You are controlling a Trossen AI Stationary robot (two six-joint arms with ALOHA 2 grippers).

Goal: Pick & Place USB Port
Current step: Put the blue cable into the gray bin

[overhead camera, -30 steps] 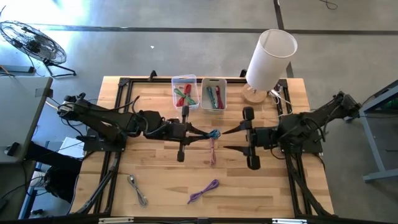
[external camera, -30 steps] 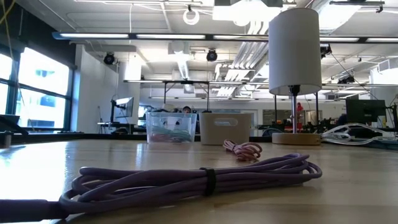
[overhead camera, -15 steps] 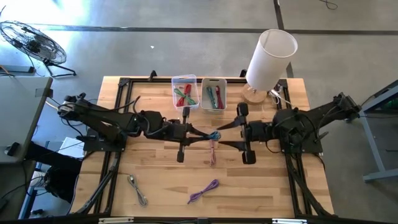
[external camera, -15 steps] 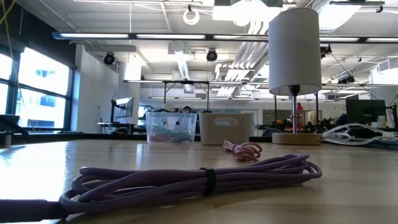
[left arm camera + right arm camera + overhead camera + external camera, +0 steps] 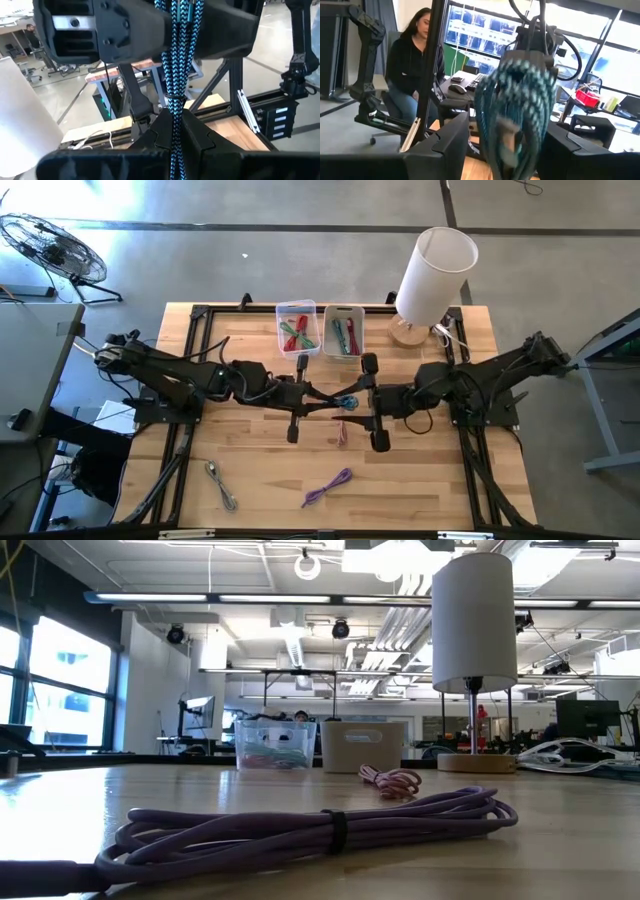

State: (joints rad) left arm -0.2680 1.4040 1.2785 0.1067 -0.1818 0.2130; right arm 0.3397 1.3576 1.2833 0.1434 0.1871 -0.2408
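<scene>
The blue braided cable (image 5: 346,400) hung above mid-table, clamped at its tie in the left gripper (image 5: 333,402). Over the preceding second the right gripper (image 5: 358,403) had advanced leftward; its fingers stood spread on either side of the bundle, holding nothing. A handover was judged imminent, ahead of placement in a bin (image 5: 342,331).

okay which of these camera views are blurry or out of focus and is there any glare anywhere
Right wrist view: the blue braided cable sits so close that it smears. Left wrist view: that cable is crisp. Low view: the purple cable up front is slightly soft, and the ceiling lights blow out. High view: even light, no glare on the table.
</scene>
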